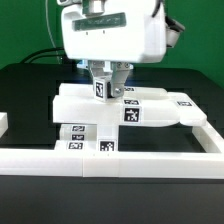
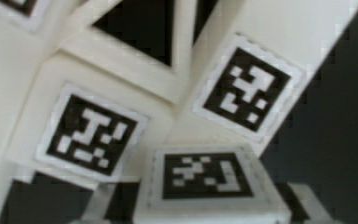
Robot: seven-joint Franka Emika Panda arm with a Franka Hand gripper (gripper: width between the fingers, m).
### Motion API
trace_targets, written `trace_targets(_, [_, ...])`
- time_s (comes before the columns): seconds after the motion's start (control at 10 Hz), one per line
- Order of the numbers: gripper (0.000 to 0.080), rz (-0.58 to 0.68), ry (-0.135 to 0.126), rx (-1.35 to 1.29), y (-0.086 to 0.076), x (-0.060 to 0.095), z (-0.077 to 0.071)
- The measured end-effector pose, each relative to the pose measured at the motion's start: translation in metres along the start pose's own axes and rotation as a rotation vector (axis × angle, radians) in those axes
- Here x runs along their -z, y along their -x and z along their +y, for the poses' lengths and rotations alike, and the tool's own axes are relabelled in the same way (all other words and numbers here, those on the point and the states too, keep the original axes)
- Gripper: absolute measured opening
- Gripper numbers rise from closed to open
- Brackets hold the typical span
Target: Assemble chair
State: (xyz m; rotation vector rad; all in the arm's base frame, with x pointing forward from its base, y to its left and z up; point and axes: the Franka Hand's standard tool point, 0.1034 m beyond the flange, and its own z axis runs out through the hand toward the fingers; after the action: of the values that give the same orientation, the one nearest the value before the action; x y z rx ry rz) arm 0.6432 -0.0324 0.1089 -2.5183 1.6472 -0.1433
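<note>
My gripper (image 1: pixel 106 90) hangs over the middle of the table, shut on a small white tagged block (image 1: pixel 100 88). In the wrist view the block (image 2: pixel 202 172) sits between the two fingers (image 2: pixel 101 203), with my gripper (image 2: pixel 202 208) round its lower end. Just below lie the chair's white parts (image 1: pixel 150 108): flat slabs and bars with several black-and-white tags, lying close together. The wrist view shows a white panel with dark cut-outs (image 2: pixel 202 45) and two tagged faces (image 2: pixel 250 85) right behind the block. Whether the block touches the parts below cannot be told.
A long low white border wall (image 1: pixel 110 162) runs along the front and turns back at the exterior view's right (image 1: pixel 205 128). A short white piece (image 1: pixel 3 122) stands at the left edge. Black cables (image 1: pixel 40 55) lie at the back left on the black table.
</note>
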Motion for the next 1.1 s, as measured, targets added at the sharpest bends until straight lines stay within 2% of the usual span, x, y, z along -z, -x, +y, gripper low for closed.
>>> trace_targets(0.2, [0.028, 0.001, 0.0, 0.037, 0.0002, 0.0008, -0.0006])
trace_targets(0.4, [0.0606, 0.003, -0.007, 0.184, -0.0022, 0.0065, -0.0052])
trace_targets(0.7, [0.0646, 0.003, -0.005, 0.4, -0.0022, 0.0056, -0.0044])
trace_targets(0.8, [0.0646, 0.003, 0.003, 0.507, -0.0014, 0.0053, -0.0038])
trace_targets(0.9, [0.0648, 0.002, 0.025, 0.66, 0.0015, 0.0042, -0.0025])
trace_targets(1.1, [0.0648, -0.008, 0.04, 0.935, 0.004, 0.0033, -0.0011])
